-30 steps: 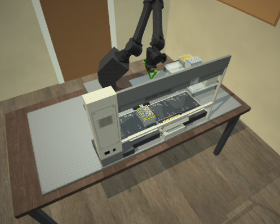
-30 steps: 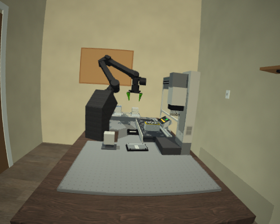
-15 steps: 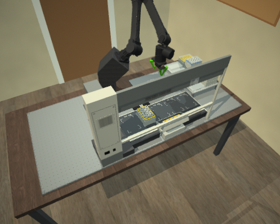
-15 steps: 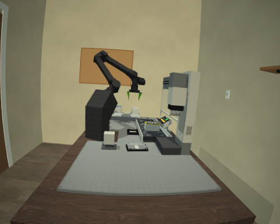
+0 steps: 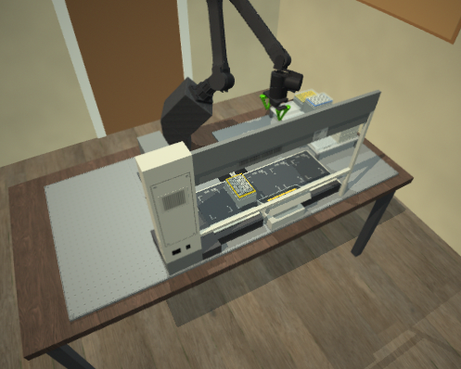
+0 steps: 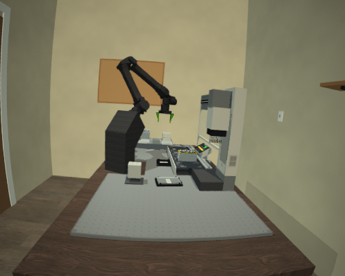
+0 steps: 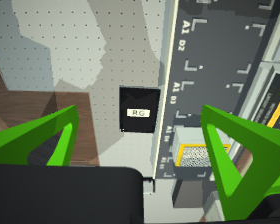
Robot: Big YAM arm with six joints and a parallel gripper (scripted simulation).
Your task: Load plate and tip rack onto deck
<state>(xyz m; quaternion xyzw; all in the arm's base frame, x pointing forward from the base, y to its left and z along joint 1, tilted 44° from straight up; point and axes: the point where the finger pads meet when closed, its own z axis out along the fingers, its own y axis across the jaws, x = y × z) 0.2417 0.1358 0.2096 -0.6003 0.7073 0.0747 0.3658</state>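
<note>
My gripper [image 5: 275, 108] is open and empty, high above the grey mat behind the deck; it also shows in the exterior view [image 6: 164, 117], and its green fingers frame the wrist view [image 7: 141, 150]. A yellow-rimmed tip rack [image 5: 240, 186] sits uncovered on the deck, its top a grey field of pale rings [image 7: 201, 152], in the position after D3. Positions D2 [image 7: 218, 45] and D3 [image 7: 211, 95] are empty. The black regrip nest RG [image 7: 138, 110] lies empty below me beside the deck. On the SHELF a yellow rack [image 5: 305, 95] and a blue rack [image 5: 320, 99] stand to my right.
The liquid handler's grey beam [image 5: 286, 127] and cream tower [image 5: 170, 204] stand along the front of the deck. The arm's dark base block [image 5: 185, 113] is to my left. A flat black plate [image 6: 169, 181] and a white box [image 6: 134, 170] sit on the near mat.
</note>
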